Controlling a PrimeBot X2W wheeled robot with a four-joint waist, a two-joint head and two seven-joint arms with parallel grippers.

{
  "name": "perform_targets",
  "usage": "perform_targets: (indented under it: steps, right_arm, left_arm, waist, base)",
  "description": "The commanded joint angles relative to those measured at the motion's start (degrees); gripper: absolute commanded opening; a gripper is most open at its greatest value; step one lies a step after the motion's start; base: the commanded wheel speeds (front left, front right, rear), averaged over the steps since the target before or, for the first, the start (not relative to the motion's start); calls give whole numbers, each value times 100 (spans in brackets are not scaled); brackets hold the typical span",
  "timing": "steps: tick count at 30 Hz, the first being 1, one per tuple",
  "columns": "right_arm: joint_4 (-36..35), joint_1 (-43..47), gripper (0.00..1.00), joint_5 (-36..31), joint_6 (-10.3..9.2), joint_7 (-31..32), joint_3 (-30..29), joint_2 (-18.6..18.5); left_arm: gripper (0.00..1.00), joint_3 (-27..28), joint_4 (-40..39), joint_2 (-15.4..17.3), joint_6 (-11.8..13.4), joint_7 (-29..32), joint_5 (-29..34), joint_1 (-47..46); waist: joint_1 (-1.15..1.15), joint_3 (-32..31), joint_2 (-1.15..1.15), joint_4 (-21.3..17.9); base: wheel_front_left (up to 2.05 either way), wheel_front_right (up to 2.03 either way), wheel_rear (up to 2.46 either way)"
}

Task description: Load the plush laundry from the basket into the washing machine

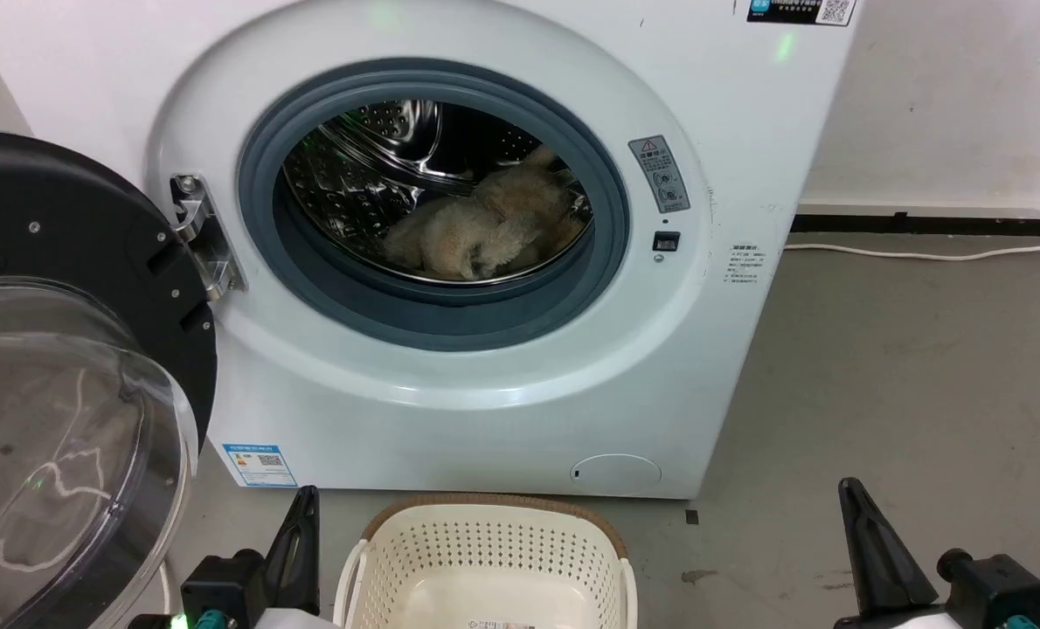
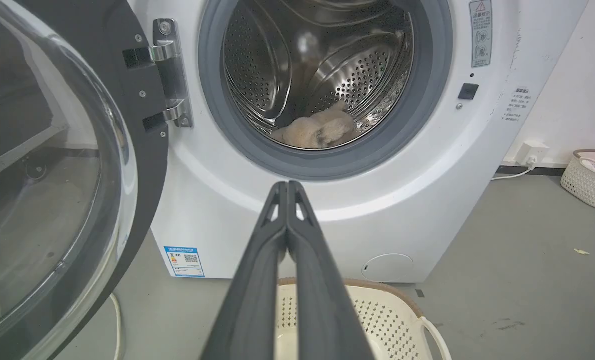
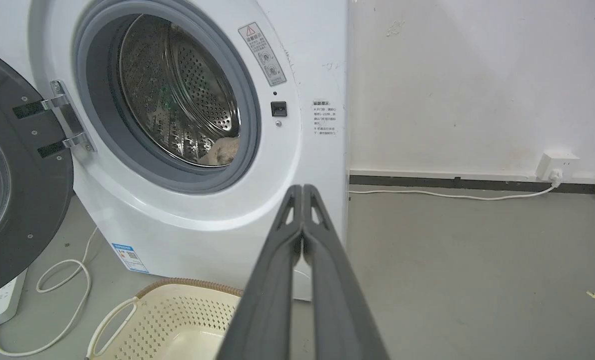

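**Item 1: plush toy [image 1: 485, 231], count one.** You find it lying low in the steel drum [image 1: 371, 166], behind the grey door seal [image 1: 437, 314] and well apart from the basket. Judge it light, soft and squashy. It is not fragile, and the long fur gives under a pinch. Thin fingers may slide off loose fur, so if you must shift it, take a limb or a thick fold of the body. Its sewn tag is too small to make out here.

**Item 2: washing machine [image 1: 450, 411], count one.** It is a white front loader. Its door [image 1: 92, 262] is swung wide on the hinge at your left, with the clear bubble towards you.

**Item 3: basket [image 1: 485, 505], count one.** It sits on the floor just in front of the machine, between your two grippers. The part of its inside that shows is bare but for a label.

**Item 4: second basket [image 2: 590, 177], count one.** The left wrist view has it by the wall, well apart, with small coloured things in it.

**Item 5: left gripper [image 1: 308, 496], count one.** Its fingers are pressed together with nothing between them. It is low beside the basket's left side and points at the machine.

**Item 6: right gripper [image 1: 848, 486], count one.** Its fingers are likewise pressed together and hold nothing. It is low to the basket's right, over bare floor.

**Remark:** With the one toy in the drum and none showing in the basket, you may judge the loading done
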Motion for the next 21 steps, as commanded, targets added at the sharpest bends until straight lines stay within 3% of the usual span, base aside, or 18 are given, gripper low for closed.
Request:
perform_targets:
  steps: [1, 21]
  right_arm:
    - [-25, -114, 0, -63, 1, 40, -3, -1]
    - [-45, -232, 0, -201, 2, 264, -6, -2]
  left_arm:
    - [0, 26, -49, -23, -30, 36, 67, -70]
    - [0, 124, -175, -89, -60, 258, 253, -133]
  waist:
    - [0, 3, 0, 2]
    - [0, 39, 0, 21]
  base:
    - [0, 0, 0]
    - [0, 0, 0]
